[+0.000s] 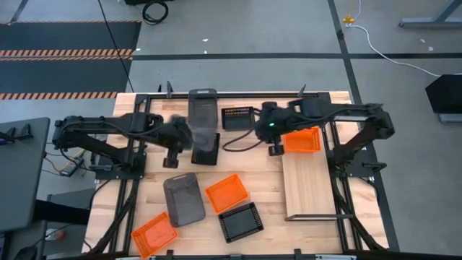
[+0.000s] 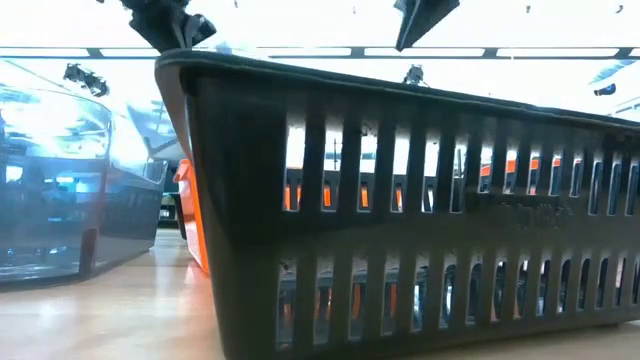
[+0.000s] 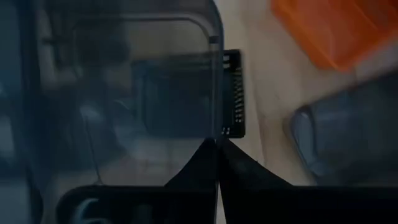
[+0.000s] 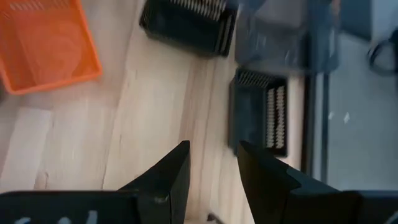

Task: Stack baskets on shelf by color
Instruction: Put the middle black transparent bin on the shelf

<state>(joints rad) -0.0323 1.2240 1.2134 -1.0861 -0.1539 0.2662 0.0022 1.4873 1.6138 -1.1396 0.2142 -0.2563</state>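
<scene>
Grey basket point(image 1: 203, 110) at the far middle of the table, lying long-ways, its near end just short of a black slatted basket point(image 1: 207, 149). Left gripper point(image 1: 189, 136) sits at the side edge of another, translucent basket held in the air, with its fingers pinched fully together; in the left wrist view the tips point(image 3: 217, 163) meet on the thin translucent wall point(image 3: 211, 81). Judged: clenched on the rim of that translucent basket.

Handling, judged: thin moulded plastic, light, fairly stiff but the wall will flex. Smooth rim, so a pinch on 1 side lets the tray tilt or slip. Best hold is mid-way along a long wall, fingers astride the rim. Slatted black ones offer better bite.

Other baskets: 1 orange basket point(image 1: 301, 140) already on the far end of the shelf point(image 1: 310, 189), which stands at the right side of the table. 1 small black basket point(image 1: 237, 118) at the far edge. Near side: a second grey basket point(image 1: 183, 198), an orange one point(image 1: 227, 193) beside it, a black one point(image 1: 240, 221) just nearer, another orange point(image 1: 154, 235) at the near left corner. Only 9 baskets counted; any other is hidden.

Right gripper point(image 4: 212, 163) hovers between the small black basket and the shelf's orange basket, fingers apart, holding nothing.

Stacking barely begun, judged.
</scene>
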